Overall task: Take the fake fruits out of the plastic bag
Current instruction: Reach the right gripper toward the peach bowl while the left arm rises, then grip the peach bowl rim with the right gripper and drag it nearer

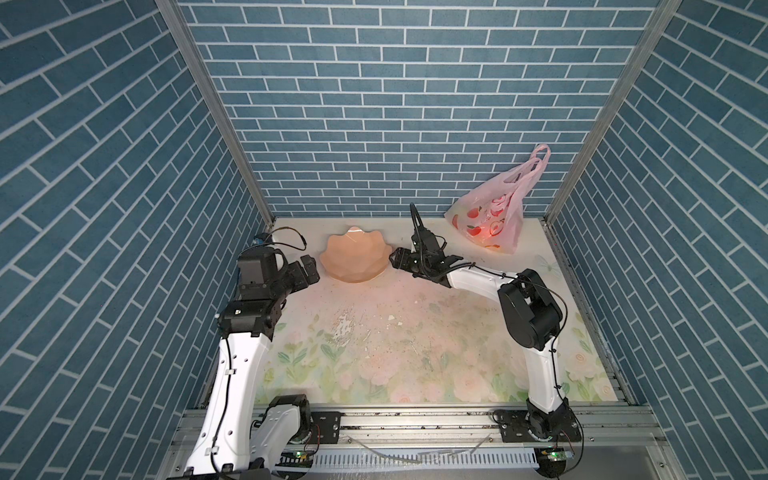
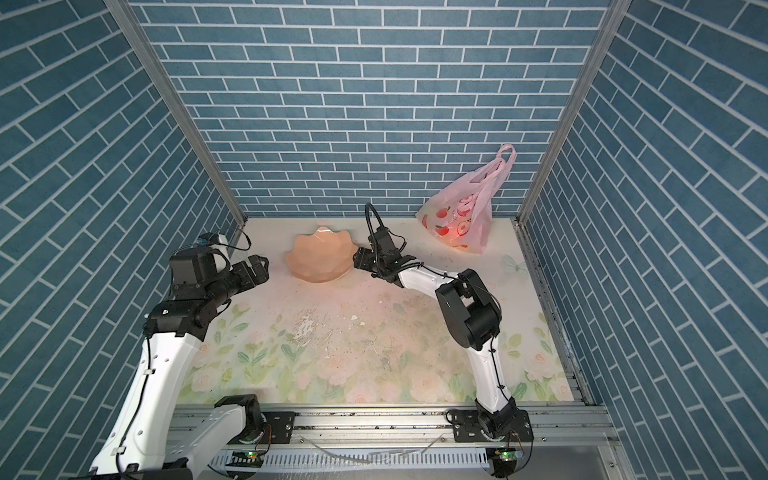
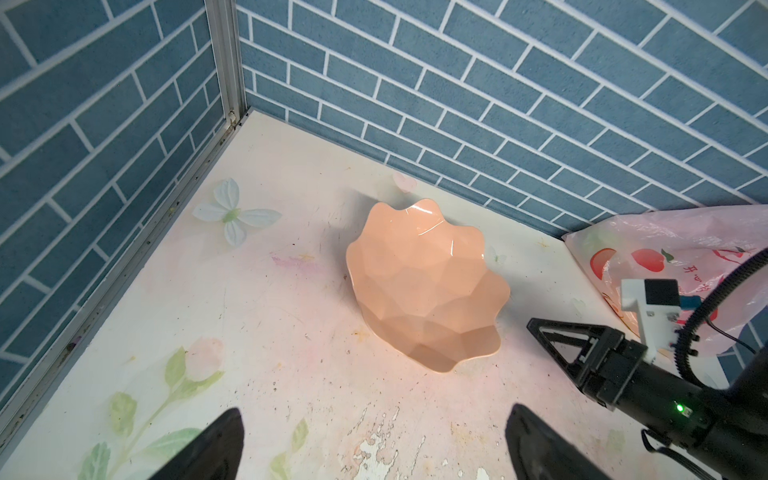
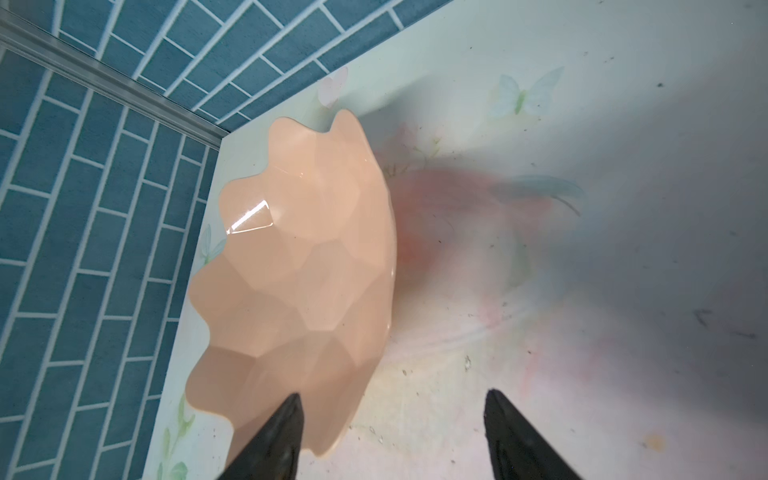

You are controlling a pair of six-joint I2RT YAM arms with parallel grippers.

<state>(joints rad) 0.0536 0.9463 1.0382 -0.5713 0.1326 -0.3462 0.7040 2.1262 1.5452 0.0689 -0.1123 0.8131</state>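
plastic bag [image 1: 494,216]: right of centre in both top views, upright at back wall, handles up, well apart from both grippers | fake fruits: hidden inside, only a red glow [image 1: 484,239] through film | left gripper [image 1: 309,270]: wide open, empty, left of bowl [image 1: 355,259] | right gripper [image 1: 397,259]: fingers apart, at bowl's right rim, nothing clamped

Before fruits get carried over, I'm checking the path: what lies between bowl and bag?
The right gripper and its wrist, beside the bowl; then bare table up to the bag, in both top views.
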